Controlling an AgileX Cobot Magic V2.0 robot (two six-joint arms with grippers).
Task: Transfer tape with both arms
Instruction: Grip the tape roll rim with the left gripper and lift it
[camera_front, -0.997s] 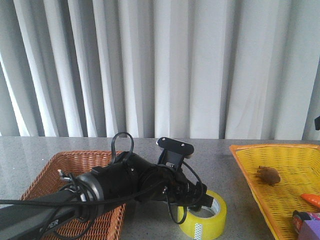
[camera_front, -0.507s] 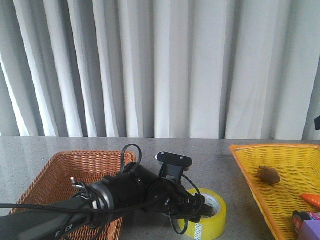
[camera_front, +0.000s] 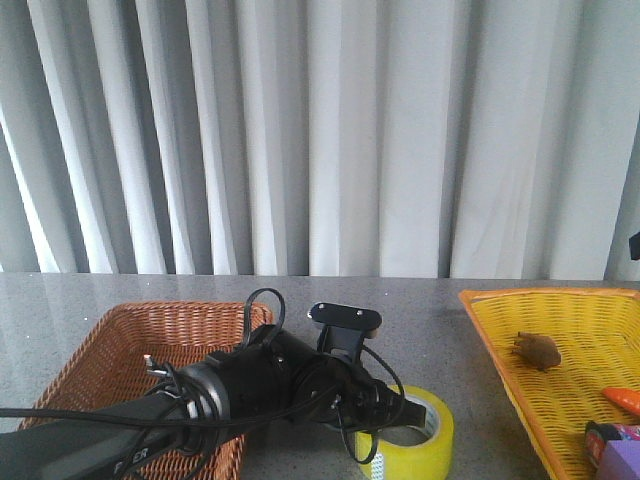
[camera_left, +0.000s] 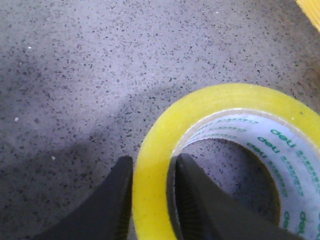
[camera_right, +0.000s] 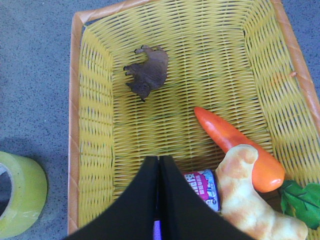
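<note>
The yellow tape roll (camera_front: 410, 436) lies flat on the grey table, near the front middle. My left arm (camera_front: 250, 378) reaches across to it from the left. In the left wrist view the left gripper (camera_left: 150, 200) straddles the wall of the tape (camera_left: 150, 165), one finger outside and one inside the white printed core, pressed against it. The tape still rests on the table. My right gripper (camera_right: 159, 200) is shut and empty, held above the yellow basket (camera_right: 95, 125); the tape (camera_right: 20, 195) shows beside that basket. The right arm does not show in the front view.
A brown wicker basket (camera_front: 110, 350) stands at the front left under my left arm. The yellow basket (camera_front: 530, 350) at the right holds a brown animal figure (camera_right: 148, 70), a carrot (camera_right: 235, 147), a ginger-shaped piece (camera_right: 250, 200) and a pink packet (camera_right: 200, 185). Grey curtains hang behind.
My left arm has lowered, bringing its gripper down over the tape's wall. The tape has stayed in place.
</note>
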